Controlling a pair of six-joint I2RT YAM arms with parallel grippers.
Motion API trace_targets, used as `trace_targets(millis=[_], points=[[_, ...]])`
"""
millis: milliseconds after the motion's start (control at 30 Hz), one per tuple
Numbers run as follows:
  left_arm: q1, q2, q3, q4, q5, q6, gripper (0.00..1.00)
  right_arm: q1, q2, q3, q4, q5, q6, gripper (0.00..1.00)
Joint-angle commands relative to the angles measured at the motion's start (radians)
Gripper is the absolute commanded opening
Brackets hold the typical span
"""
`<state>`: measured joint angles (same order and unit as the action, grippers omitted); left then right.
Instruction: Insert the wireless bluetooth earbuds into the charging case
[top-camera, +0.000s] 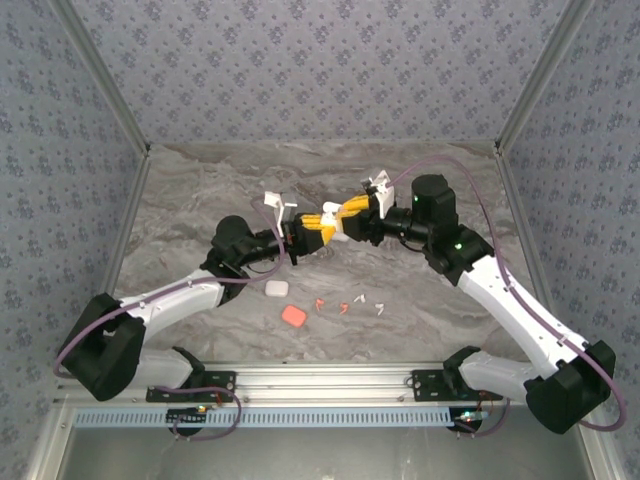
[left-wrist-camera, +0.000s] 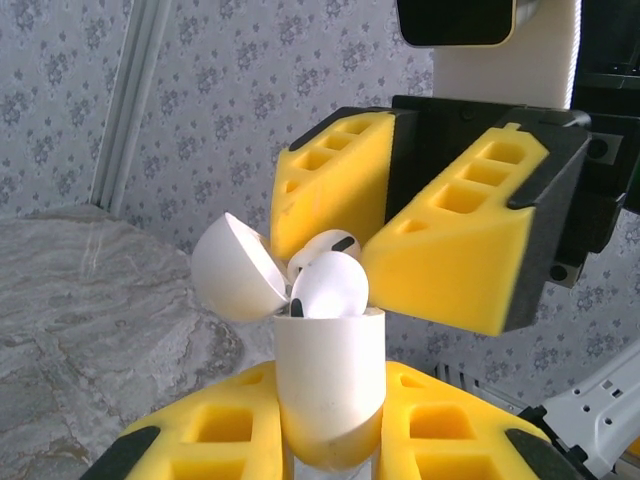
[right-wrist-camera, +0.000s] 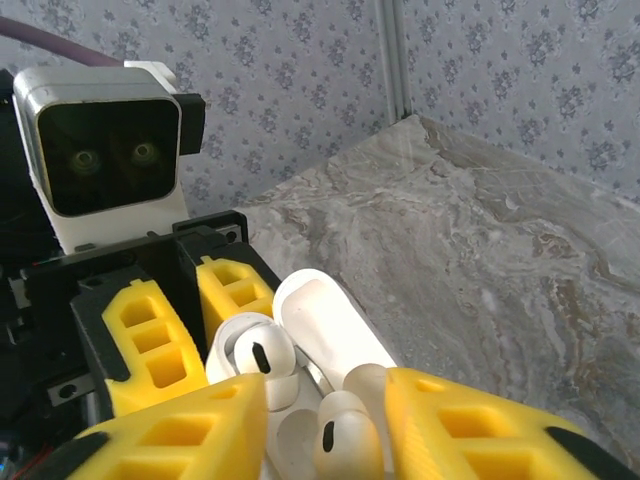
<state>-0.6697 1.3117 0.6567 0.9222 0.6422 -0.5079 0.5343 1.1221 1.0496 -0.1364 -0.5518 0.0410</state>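
My left gripper (left-wrist-camera: 330, 445) is shut on the body of a white charging case (left-wrist-camera: 330, 370), held upright in the air with its lid (left-wrist-camera: 235, 270) swung open. Two white earbuds (left-wrist-camera: 330, 285) sit in the case's mouth, heads showing; the right wrist view shows one earbud (right-wrist-camera: 350, 445) near and the other earbud (right-wrist-camera: 258, 355) behind it, beside the lid (right-wrist-camera: 325, 325). My right gripper (right-wrist-camera: 325, 400) hovers over the case, its yellow fingers apart on either side of the near bud. From above, both grippers (top-camera: 318, 230) meet mid-table.
Below the arms, on the marble table (top-camera: 200, 190), lie a closed white case (top-camera: 277, 288), an orange-red case (top-camera: 294, 315), two orange-red buds (top-camera: 345, 308) and two white buds (top-camera: 380, 308). Patterned walls enclose three sides.
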Motion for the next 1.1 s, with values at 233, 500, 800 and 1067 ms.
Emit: trace_targets(millis=[233,500,800,1067], points=[[-0.011,0.019,-0.003,0.134,0.006,-0.006,0.00,-0.031,0.018,0.175,-0.101,-0.016,0.030,0.59],[-0.016,0.023,-0.012,0.165,0.004,0.003,0.00,-0.091,0.007,0.170,-0.101,-0.073,0.107,0.70],[-0.033,-0.008,-0.023,0.178,-0.021,0.099,0.00,-0.131,0.001,0.118,-0.100,-0.137,0.195,0.86],[-0.045,-0.007,-0.007,0.162,-0.028,0.141,0.00,-0.129,0.015,0.115,-0.126,-0.155,0.194,1.00]])
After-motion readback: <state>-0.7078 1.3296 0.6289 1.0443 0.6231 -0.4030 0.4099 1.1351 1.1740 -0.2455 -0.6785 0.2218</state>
